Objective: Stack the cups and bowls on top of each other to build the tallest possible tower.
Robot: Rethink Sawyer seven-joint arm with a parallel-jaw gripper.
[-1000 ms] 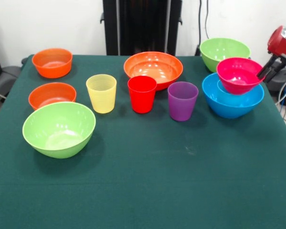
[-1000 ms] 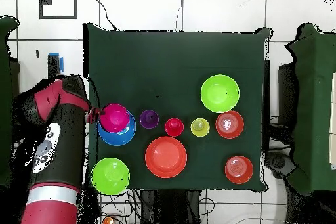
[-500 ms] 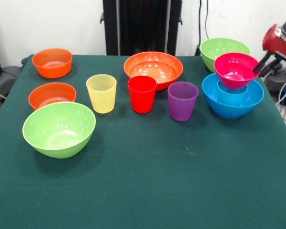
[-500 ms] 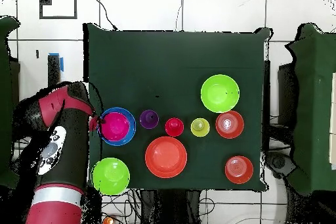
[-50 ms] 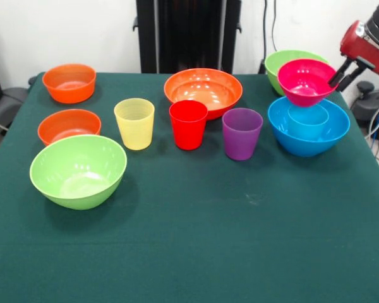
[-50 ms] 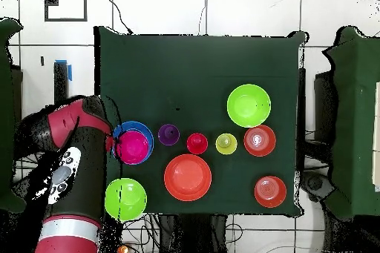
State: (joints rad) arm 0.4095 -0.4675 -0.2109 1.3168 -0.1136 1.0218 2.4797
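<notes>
I have lifted the pink bowl [image 5: 306,81] higher than a moment ago, my gripper [image 5: 339,74] pinching its rim, so it now hangs clear above the light blue cup [image 5: 307,118] in the blue bowl [image 5: 309,138], ready to stack somewhere.

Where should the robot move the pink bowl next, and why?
Probably keep it over the blue bowl. The gripper holds the pink bowl by its rim, in the air above the blue bowl, where a light blue cup sits.
</notes>
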